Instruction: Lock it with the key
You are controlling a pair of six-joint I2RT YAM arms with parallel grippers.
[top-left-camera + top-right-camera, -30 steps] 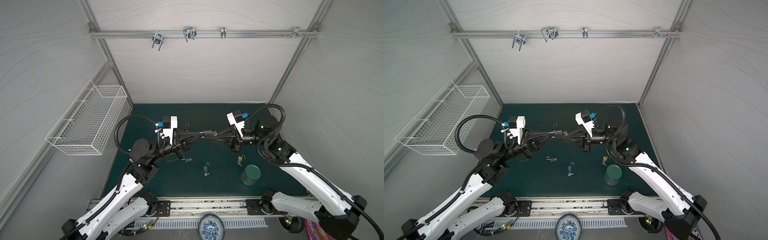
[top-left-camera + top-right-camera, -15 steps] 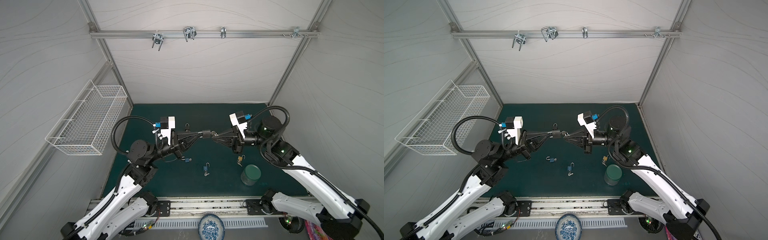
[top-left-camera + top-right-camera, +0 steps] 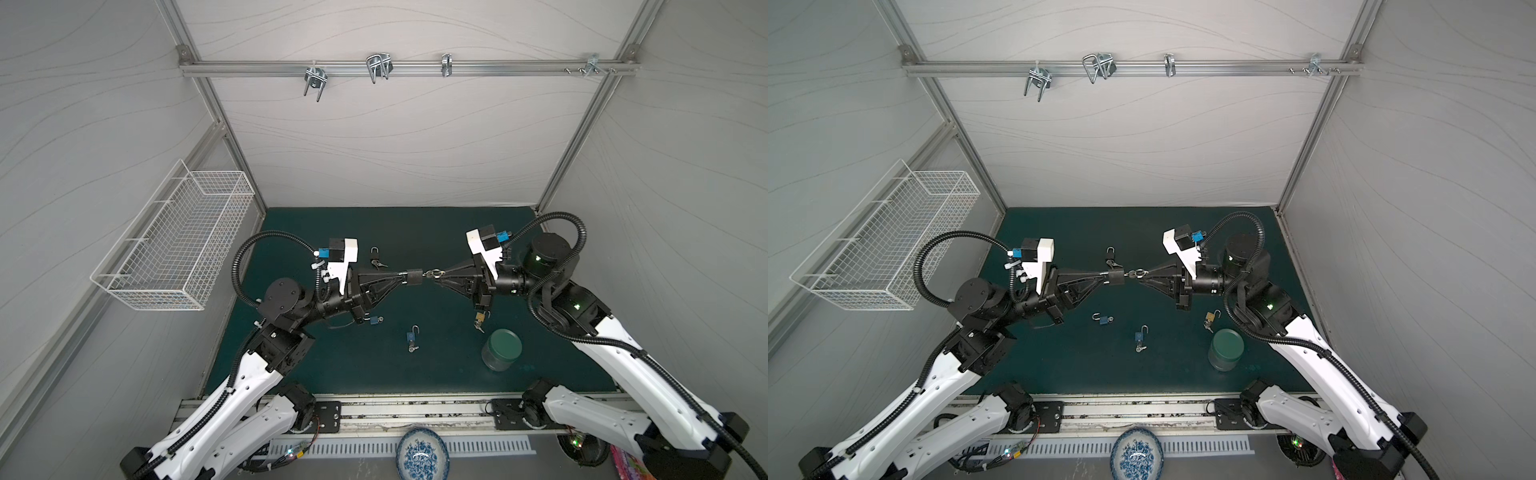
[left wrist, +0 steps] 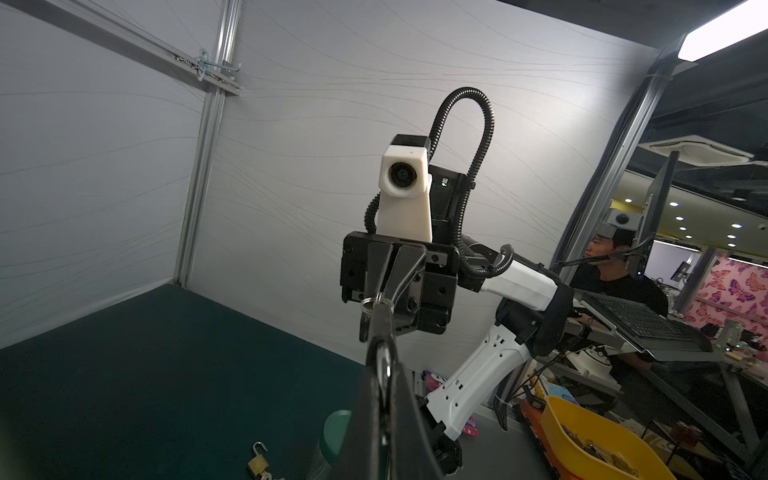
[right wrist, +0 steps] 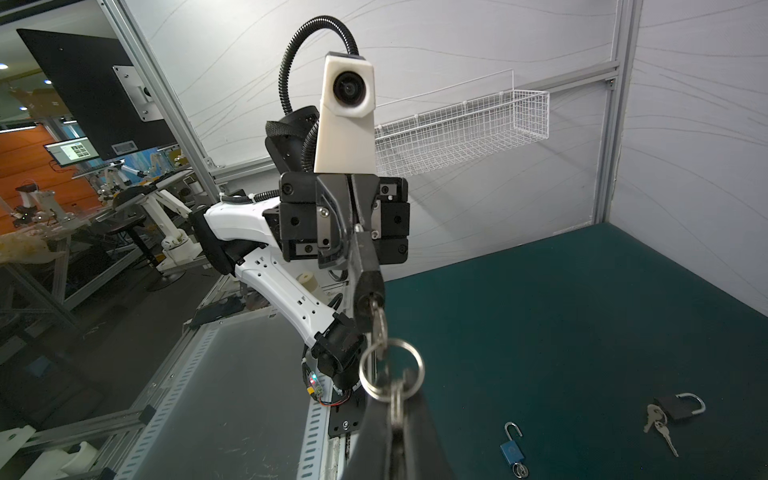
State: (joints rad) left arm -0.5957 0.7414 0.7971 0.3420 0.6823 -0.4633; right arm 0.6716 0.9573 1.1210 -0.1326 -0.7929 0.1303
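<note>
1. Left gripper is clamped shut on the black padlock, mid-frame, raised above the green mat in both top views.
2. Right gripper, closed, pinches the key bunch; one key sits in the keyhole.
3. Spare padlocks lie scattered on that mat, with a jar lower right.

- A robotics lab: white robot arms are bolted to a rail in a white-walled booth with an aluminium frame.
- Outside the booth are a person at a keyboard, a monitor and another robot arm by benches.
</note>
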